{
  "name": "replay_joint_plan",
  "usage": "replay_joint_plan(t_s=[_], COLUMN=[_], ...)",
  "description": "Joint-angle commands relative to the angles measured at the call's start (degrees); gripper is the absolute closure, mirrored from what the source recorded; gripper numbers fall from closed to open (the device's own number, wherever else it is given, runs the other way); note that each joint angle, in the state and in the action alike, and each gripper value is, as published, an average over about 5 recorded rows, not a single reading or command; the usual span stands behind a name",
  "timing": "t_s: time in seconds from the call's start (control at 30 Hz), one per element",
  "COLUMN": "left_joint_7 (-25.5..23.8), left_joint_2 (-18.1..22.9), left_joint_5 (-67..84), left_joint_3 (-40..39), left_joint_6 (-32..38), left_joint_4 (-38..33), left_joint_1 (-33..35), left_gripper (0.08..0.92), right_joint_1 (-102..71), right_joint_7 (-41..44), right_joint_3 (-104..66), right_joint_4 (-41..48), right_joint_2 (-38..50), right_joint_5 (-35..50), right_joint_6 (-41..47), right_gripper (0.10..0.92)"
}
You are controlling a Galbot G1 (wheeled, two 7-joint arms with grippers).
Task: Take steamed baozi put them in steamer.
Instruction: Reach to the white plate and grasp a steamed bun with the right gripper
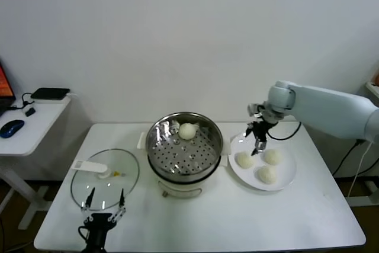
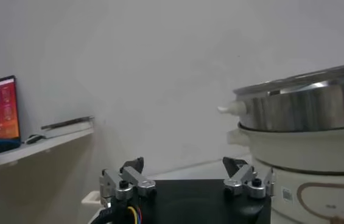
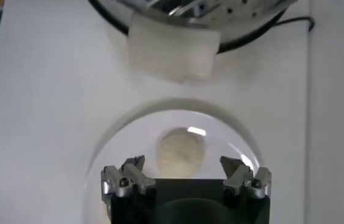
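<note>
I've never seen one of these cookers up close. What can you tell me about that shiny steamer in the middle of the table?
The steamer is a round, shiny metal pot standing upright on a cream-white base near the middle of the white table. Inside sits a flat metal tray full of small holes, and one cream-white baozi rests on it towards the back. A pale handle sticks out at the rim. It is uncovered; a glass lid lies flat on the table to its left, a white plate to its right. No gripper touches it.
</note>
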State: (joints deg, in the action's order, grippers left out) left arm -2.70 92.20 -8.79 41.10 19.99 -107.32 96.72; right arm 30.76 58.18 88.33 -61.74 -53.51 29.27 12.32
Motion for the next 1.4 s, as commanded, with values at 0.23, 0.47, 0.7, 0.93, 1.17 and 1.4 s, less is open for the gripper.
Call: replay_joint_plan(t_s=[0.23, 0.47, 0.7, 0.93, 1.17, 1.4], left_joint_7=[0.0, 0.0, 0.1, 0.1, 0.0, 0.1], left_joint_2=[2.5, 2.2, 2.0, 2.0, 2.2, 2.3], left_joint_5=[-1.0, -1.2, -1.3, -1.3, -1.4, -1.8], left_joint_3=[0.1, 0.1, 0.1, 0.3, 0.4, 0.3], left_joint_6=[0.3, 0.4, 0.4, 0.5, 0.5, 0.5], left_joint_4=[1.0, 1.1, 1.0, 0.9, 0.9, 1.1], left_joint_1=[-0.2, -0.1, 0.0, 0.1, 0.1, -0.1], left_gripper=[0.177, 0.177, 0.177, 0.177, 0.177, 0.177], right_joint_1=[-10.2, -14.4, -16.4, -16.5, -16.5, -16.7], right_joint_7=[0.3, -0.4, -0.9, -0.7, -0.3, 0.0], right_joint_3=[-5.8, -10.2, -13.2, -13.3, -13.3, -13.7], right_joint_4=[8.0, 12.3, 15.5, 16.1, 16.1, 16.6], right_joint_2=[-2.2, -4.5, -6.8, -7.6, -7.3, -7.5], right_joint_5=[-7.9, -10.1, -10.9, -11.1, -11.2, -11.2], right_joint_6=[0.8, 0.2, -0.2, -0.2, -0.1, -0.2], right_gripper=[0.203, 0.203, 0.203, 0.203, 0.203, 0.227])
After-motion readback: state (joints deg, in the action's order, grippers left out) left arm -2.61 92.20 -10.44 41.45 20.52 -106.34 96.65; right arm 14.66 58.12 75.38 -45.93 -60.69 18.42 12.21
